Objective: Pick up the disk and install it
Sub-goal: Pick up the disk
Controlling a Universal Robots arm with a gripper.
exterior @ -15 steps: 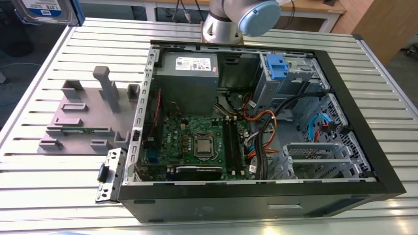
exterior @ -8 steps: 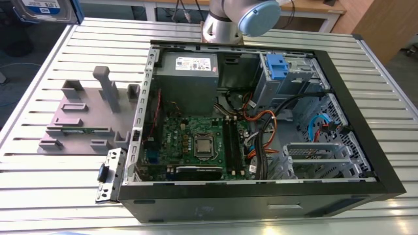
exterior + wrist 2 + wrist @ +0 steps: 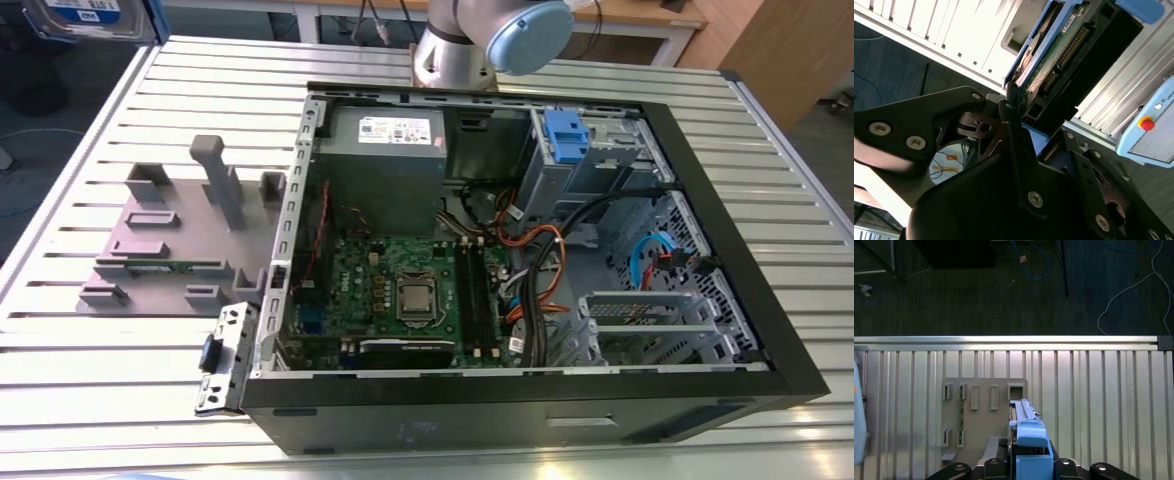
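The disk (image 3: 1026,437) stands on edge in both wrist views, with its bright blue bracket facing the first wrist camera. My gripper (image 3: 1026,467) is shut on it, black fingers (image 3: 999,460) pressing on both sides. In the second wrist view the disk (image 3: 1054,50) shows its green circuit board and connector row, and the gripper (image 3: 1021,107) clamps its lower end. The disk hangs above the grey slotted fixture (image 3: 984,410). In the exterior view the disk (image 3: 94,18) sits at the upper left corner, well above the table, its white-and-blue label facing the camera.
An open computer case (image 3: 787,330) lies on the slatted aluminium table (image 3: 80,400), with a drive bay and blue latch (image 3: 567,135) at its far right. A grey metal box (image 3: 384,150) sits inside. The grey fixture (image 3: 174,230) stands left of the case.
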